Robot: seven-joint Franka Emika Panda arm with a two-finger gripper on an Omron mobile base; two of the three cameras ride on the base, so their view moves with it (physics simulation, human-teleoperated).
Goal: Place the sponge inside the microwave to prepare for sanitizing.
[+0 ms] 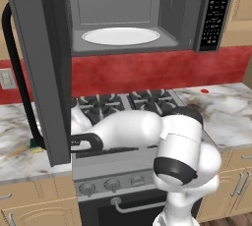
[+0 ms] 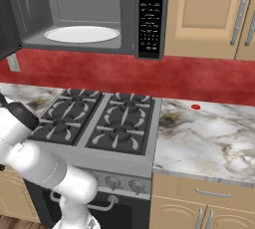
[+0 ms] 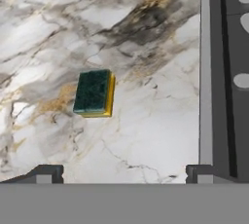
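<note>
Microwave (image 1: 133, 14) cavity, a dark grey box with smooth walls, hangs above the gas stove (image 1: 125, 104) in the left base view; its door (image 1: 42, 68) is swung wide toward the left, a black curved handle (image 1: 17, 77) running down its edge. A white round turntable plate (image 1: 120, 36) lies flat on the cavity floor, and a glossy black button panel (image 1: 216, 11) fills the box's right side. A sliver of yellow and green, the sponge (image 1: 35, 145), peeks out just left of the door's lower edge on the marbled counter (image 1: 15, 136). The glossy white arm (image 1: 147, 131) reaches from the stove front toward that spot.

From the right base view, the microwave sits directly above the stove's black cast grates (image 2: 94, 118), with a red backsplash (image 2: 199, 78) behind them. Veined marble counter stretches right of the stove, a small red dot (image 2: 195, 107) on it near the backsplash, and tan wood cabinets (image 2: 209, 14) hang right of the microwave.

Looking along the hand, the sponge is a small rectangular block, rough dark green scrub top over a yellow body, lying flat on the marble, apart from the stove's grey edge (image 3: 206, 72). The gripper (image 3: 125, 173) has its jaws spread wide and empty, the sponge beyond and between the tips, nearer the left one.
</note>
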